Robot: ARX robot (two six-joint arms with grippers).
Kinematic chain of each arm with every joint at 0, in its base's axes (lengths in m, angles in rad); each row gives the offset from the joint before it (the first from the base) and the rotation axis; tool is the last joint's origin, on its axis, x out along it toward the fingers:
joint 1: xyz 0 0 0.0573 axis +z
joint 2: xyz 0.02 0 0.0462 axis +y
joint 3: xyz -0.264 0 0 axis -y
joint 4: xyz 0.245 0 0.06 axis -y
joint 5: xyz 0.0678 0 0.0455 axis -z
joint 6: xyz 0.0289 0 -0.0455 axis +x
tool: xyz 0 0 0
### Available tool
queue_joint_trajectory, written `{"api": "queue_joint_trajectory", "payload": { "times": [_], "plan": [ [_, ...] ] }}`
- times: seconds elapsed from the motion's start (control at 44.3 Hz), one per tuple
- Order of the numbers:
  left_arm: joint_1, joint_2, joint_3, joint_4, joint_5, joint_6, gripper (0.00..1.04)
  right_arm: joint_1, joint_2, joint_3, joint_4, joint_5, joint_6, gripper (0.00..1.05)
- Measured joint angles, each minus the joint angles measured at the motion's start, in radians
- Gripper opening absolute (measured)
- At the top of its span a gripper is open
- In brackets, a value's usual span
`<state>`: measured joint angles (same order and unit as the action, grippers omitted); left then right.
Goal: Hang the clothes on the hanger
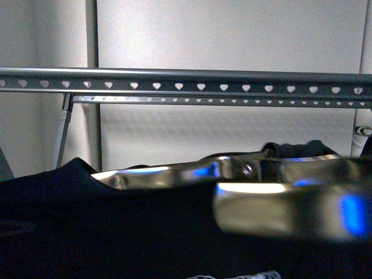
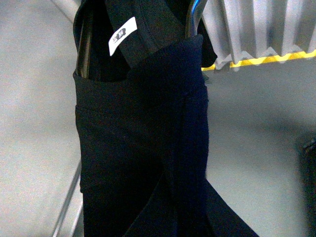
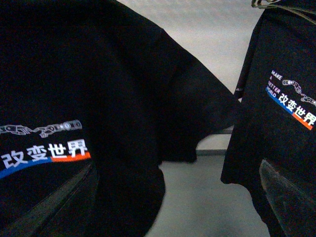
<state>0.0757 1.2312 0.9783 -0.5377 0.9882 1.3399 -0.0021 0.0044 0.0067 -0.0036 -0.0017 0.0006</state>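
Note:
The clothes, a black T-shirt (image 1: 87, 221) on a shiny metal hanger (image 1: 163, 173), fill the bottom of the front view, just below the rack's rail (image 1: 186, 81) with its row of heart-shaped holes. In the left wrist view the black cloth (image 2: 143, 128) with a white neck label (image 2: 122, 35) covers the middle. My left gripper is shut on it, its fingers hidden by the cloth. In the right wrist view the shirt's white, blue and red print (image 3: 44, 148) shows close by. My right gripper (image 3: 177, 207) is open and empty, over grey floor.
A second black shirt with the same print (image 3: 291, 103) hangs beside the right gripper. A second, thinner punched rail (image 1: 232, 100) runs behind the first. A white wall (image 1: 232, 35) stands behind the rack. A yellow floor line (image 2: 266, 60) runs under a grey corrugated panel.

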Motion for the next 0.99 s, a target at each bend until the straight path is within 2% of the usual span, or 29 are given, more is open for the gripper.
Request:
{"api": "queue_joint_trajectory", "payload": {
  "times": [0.158,0.316,0.587,0.632,0.655,0.7,0.768,0.813,0.994],
  "plan": [
    [-0.065,0.006,0.007,0.013,0.0,0.089,0.04,0.0,0.0,0.0,0.0,0.0,0.0,0.97],
    [-0.127,-0.003,-0.012,0.179,0.0,0.087,0.04,0.0,0.0,0.0,0.0,0.0,0.0,0.97],
    [-0.132,-0.006,-0.015,0.204,-0.002,0.083,0.04,0.0,0.0,0.0,0.0,-0.002,0.001,0.97],
    [-0.132,-0.006,-0.017,0.204,-0.002,0.082,0.04,-0.024,0.016,0.0,0.018,-0.098,0.045,0.97],
    [-0.132,-0.006,-0.019,0.204,-0.002,0.082,0.04,-0.072,0.048,0.005,0.032,-0.255,0.11,0.97],
    [-0.131,-0.006,-0.019,0.204,-0.003,0.082,0.04,-0.142,0.108,0.029,0.0,-0.494,0.18,0.97],
    [-0.131,-0.008,-0.019,0.204,-0.001,0.081,0.04,-0.202,0.183,0.047,0.021,-0.714,0.167,0.97],
    [-0.131,-0.008,-0.02,0.204,-0.001,0.08,0.04,-0.235,0.255,0.071,0.092,-0.789,0.104,0.97],
    [-0.131,-0.01,-0.02,0.204,-0.001,0.079,0.04,-0.243,0.555,0.205,0.372,-0.806,-0.289,0.97]
  ]
}}
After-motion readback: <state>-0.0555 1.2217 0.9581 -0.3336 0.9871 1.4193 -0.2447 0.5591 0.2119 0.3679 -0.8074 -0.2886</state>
